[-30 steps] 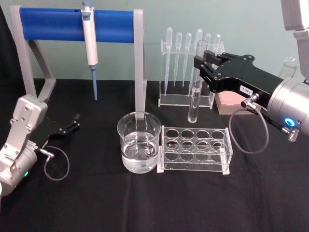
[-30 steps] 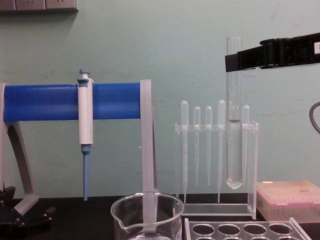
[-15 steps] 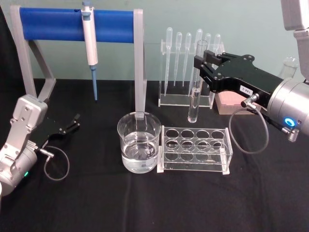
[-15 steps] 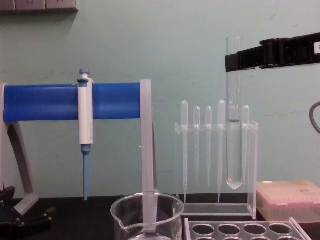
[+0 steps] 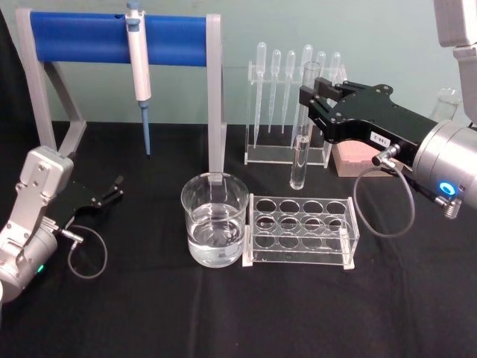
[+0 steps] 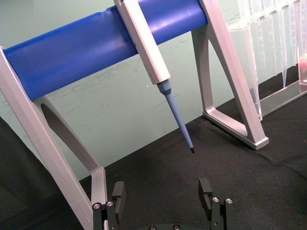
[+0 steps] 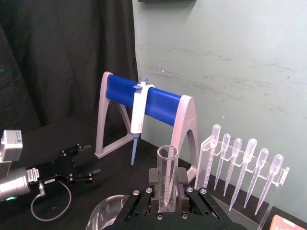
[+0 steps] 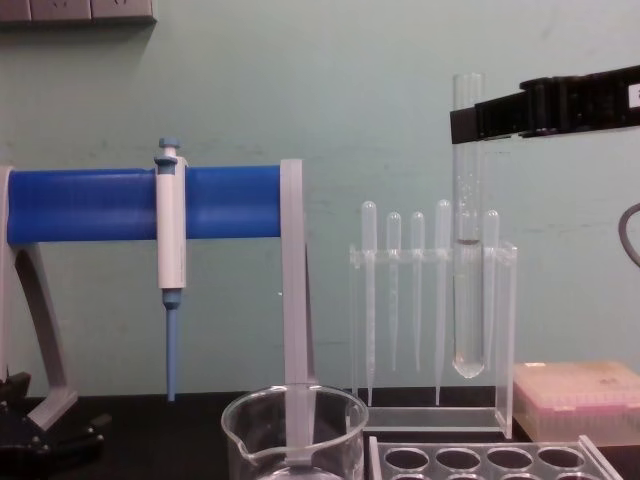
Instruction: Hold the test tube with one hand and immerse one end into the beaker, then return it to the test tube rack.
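- The right gripper (image 5: 307, 101) has its fingers (image 7: 153, 179) pinching the test tube (image 5: 301, 145) near its open rim, upright.
- The tube is hanging just where it was a second ago, aloft behind the test tube rack (image 5: 299, 233), right of the beaker (image 5: 215, 220); dipping is not yet starting.
- The left gripper (image 6: 163, 191), fingers spread, is idling low over the desk (image 5: 223, 313).
- The white label (image 5: 381, 138) is carrying dark characters, possibly digits, too small to read.

Lab: pipette (image 5: 139, 56) on blue stand (image 5: 82, 37), plastic pipettes (image 5: 276, 78), beaker (image 5: 215, 220) w/ liquid, test tube rack (image 5: 300, 233), black bench (image 5: 223, 313)
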Available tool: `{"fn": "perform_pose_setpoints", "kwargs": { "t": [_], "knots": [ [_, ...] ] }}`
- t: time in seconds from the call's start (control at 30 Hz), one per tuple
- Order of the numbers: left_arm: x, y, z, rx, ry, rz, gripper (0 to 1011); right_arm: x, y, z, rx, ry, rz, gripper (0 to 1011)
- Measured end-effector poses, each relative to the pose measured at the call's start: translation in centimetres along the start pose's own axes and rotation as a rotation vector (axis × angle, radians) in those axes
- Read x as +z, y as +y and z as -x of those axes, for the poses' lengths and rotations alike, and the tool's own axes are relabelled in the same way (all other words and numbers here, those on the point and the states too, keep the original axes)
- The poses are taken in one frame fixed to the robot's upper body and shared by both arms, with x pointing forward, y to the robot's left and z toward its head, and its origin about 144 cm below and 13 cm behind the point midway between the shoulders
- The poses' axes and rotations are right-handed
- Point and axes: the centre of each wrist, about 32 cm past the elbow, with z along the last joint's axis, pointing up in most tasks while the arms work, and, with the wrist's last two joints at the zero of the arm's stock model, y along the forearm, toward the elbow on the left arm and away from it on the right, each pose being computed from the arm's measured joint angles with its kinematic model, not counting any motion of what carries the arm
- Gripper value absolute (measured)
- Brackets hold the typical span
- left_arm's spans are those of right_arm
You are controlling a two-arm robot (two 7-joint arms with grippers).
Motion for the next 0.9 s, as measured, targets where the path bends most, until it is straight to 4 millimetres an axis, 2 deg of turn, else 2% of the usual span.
{"fn": "perform_pose_setpoints", "kwargs": {
  "t": [0.9],
  "knots": [
    [0.00,0.00,0.00,0.000,0.000,0.000,1000,0.00,0.00,0.00,0.000,0.000,0.000,222]
  ]
}}
